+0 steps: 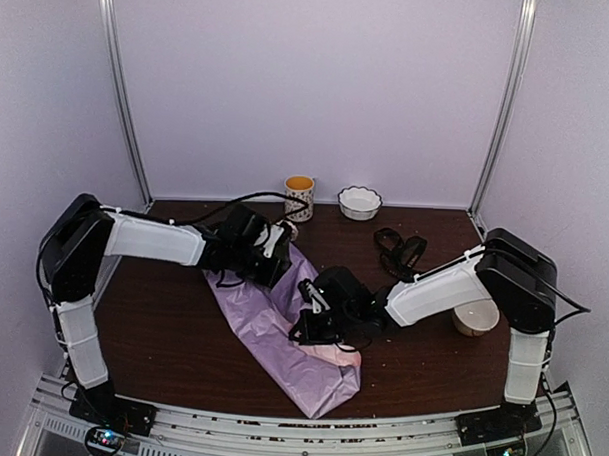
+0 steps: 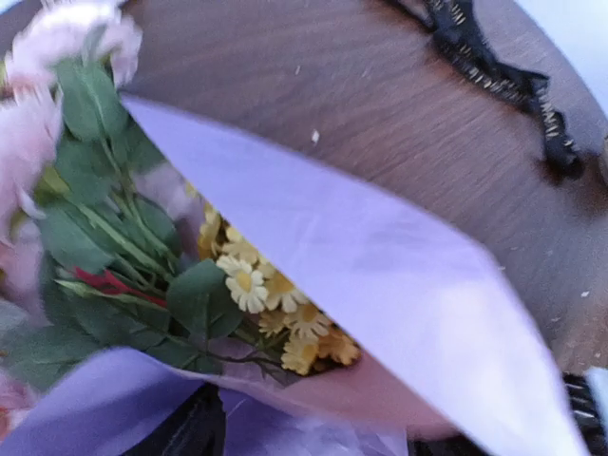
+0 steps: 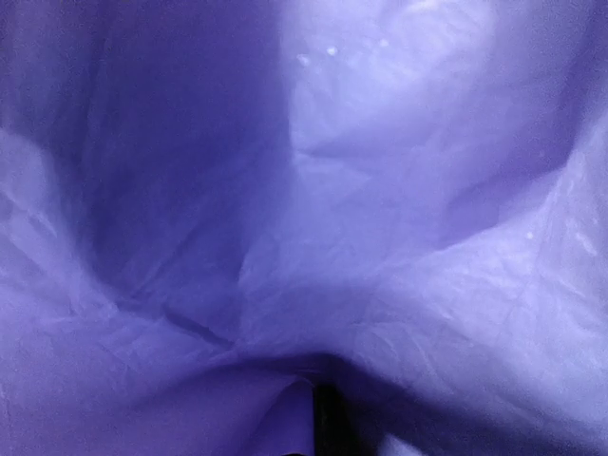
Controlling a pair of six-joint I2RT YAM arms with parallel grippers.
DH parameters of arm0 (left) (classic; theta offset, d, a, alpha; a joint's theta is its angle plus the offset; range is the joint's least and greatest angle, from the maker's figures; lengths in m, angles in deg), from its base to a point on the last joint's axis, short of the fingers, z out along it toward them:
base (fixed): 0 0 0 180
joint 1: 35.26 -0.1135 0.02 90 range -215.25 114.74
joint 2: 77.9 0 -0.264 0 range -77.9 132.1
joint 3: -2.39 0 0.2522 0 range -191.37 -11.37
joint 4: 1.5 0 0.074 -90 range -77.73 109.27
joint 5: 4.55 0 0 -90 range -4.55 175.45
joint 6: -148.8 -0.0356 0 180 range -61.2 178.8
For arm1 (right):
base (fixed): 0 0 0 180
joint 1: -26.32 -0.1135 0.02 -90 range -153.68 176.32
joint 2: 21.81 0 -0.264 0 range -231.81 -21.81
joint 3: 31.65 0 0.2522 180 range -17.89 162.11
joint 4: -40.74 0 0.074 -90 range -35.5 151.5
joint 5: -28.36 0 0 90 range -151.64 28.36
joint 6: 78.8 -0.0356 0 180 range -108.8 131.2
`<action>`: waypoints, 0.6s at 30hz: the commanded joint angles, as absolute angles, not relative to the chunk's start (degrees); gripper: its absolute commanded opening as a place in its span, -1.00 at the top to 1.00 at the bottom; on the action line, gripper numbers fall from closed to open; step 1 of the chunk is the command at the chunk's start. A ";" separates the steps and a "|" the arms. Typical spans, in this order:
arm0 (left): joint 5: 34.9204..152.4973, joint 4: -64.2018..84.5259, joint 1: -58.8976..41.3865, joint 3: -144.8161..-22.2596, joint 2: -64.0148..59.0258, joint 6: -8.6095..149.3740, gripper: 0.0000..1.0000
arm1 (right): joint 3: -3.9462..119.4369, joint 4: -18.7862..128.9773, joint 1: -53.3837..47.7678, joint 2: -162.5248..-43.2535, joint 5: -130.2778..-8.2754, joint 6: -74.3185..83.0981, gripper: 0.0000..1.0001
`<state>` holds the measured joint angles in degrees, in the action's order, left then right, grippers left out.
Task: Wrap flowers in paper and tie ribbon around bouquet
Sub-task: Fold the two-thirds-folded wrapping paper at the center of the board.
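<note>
Over on the left of the dark wood-grain counter (image 1: 161,333), the left arm (image 1: 149,240) goes up from its base and bends at a chunky black joint. From there its smooth white forearm runs out level to the right. It ends with the left claw (image 1: 272,255) sitting at the far end of the paper (image 1: 271,332). We honestly can't tell if that claw is released or clamped, since its own camera doesn't show the fingers clearly.

What that camera does give us is the flowers (image 2: 142,247). We see fluffy pale pink heads at the top left, broad matte green leaves on thin stems, and a clump of small yellow daisy-type blossoms. They're tucked between two flaps of the paper, one stretched smooth above them and one curling up underneath.

From above, the paper is a thin, crinkly lilac sheet lying diagonally, running from the left claw down toward the near edge.

At the back edge stand a speckled mug (image 1: 300,197) and, just right of it, a white scalloped bowl (image 1: 359,202).

The right claw (image 1: 311,326) is down on the middle of the paper, clenched. Its camera sees nothing but creased lilac folds, so we can't tell if a fold is actually pinched.

The ribbon (image 1: 402,249) is black and floppy, and it lies looped on the bare counter, apart from the paper.

The right arm (image 1: 437,290) reaches left and downward from a tall shoulder, over a pale round cup (image 1: 476,318).
</note>
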<state>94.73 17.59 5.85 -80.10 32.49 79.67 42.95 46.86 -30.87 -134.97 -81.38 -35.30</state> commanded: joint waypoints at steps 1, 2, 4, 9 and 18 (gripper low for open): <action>93.89 21.74 5.09 -80.98 22.66 76.05 -0.40 | 43.15 50.67 -30.86 -138.07 -80.81 -35.49 1.00; 92.40 23.24 4.78 -80.45 21.18 75.88 -0.40 | 42.93 50.71 -30.82 -137.96 -80.68 -35.53 1.00; 90.32 25.71 3.61 -78.51 18.47 76.27 -0.41 | 42.56 51.38 -30.74 -137.40 -79.80 -35.13 1.00; 89.02 25.89 -0.32 -70.29 17.55 79.14 -0.30 | 45.01 57.00 -30.90 -135.32 -77.64 -31.90 1.00; 96.99 6.77 -1.15 -63.07 24.77 81.98 -0.29 | 54.92 66.61 -31.06 -131.37 -77.49 -26.20 1.00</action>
<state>94.07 17.02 -1.96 -62.57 23.05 80.39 49.97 59.49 -30.87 -134.62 -78.94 -29.70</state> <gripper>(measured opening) 0.643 0.006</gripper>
